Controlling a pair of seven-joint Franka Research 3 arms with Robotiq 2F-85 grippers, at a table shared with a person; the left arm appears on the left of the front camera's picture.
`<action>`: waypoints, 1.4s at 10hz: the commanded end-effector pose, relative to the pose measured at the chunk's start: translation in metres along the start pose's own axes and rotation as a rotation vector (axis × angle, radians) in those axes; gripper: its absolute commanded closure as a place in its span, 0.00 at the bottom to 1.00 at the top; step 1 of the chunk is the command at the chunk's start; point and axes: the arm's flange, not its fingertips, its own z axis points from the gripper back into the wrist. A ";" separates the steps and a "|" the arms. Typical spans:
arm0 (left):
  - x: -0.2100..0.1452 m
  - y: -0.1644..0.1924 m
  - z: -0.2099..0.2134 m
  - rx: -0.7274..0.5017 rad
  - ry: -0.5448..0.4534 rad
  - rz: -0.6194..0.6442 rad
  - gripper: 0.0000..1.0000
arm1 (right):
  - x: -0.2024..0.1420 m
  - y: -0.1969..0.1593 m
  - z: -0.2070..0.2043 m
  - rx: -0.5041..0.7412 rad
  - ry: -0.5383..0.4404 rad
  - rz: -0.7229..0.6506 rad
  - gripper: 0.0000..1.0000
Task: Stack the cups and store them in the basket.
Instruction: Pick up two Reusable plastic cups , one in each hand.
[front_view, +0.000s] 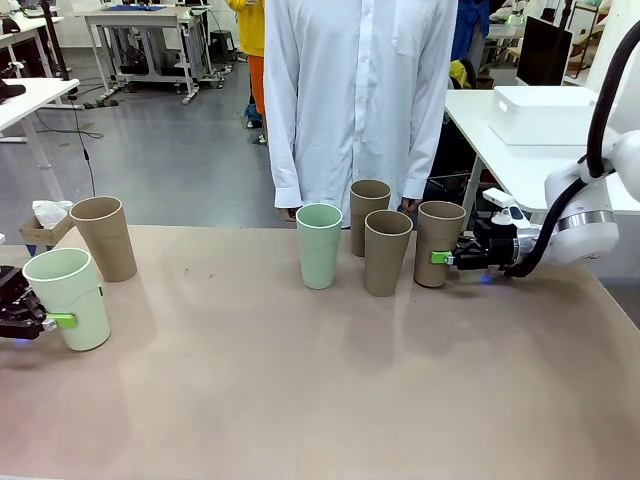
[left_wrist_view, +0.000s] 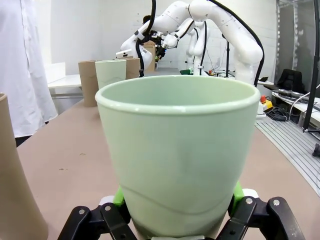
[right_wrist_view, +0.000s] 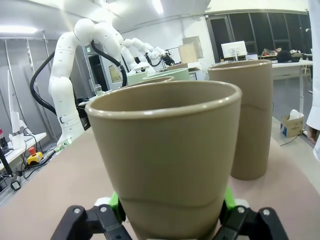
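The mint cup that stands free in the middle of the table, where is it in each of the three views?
Front view: free mint cup at centre, leftmost of the middle group.
Left wrist view: upper left, beyond the held mint cup.
Right wrist view: its rim, upper centre, behind the gripped tan cup.
Shared landmark: that gripped tan cup.

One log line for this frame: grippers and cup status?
left gripper: shut on mint cup | right gripper: shut on tan cup | four loose cups upright on table | none stacked
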 end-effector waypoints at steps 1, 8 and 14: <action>-0.004 -0.012 -0.003 0.024 -0.025 -0.043 0.57 | 0.006 -0.007 0.000 0.009 -0.022 -0.001 0.60; 0.013 0.003 0.010 0.051 -0.022 0.019 0.15 | 0.019 0.012 0.000 -0.039 0.027 0.046 0.15; 0.115 -0.040 -0.057 0.135 -0.085 -0.076 0.15 | 0.110 0.132 0.002 -0.188 0.038 0.239 0.15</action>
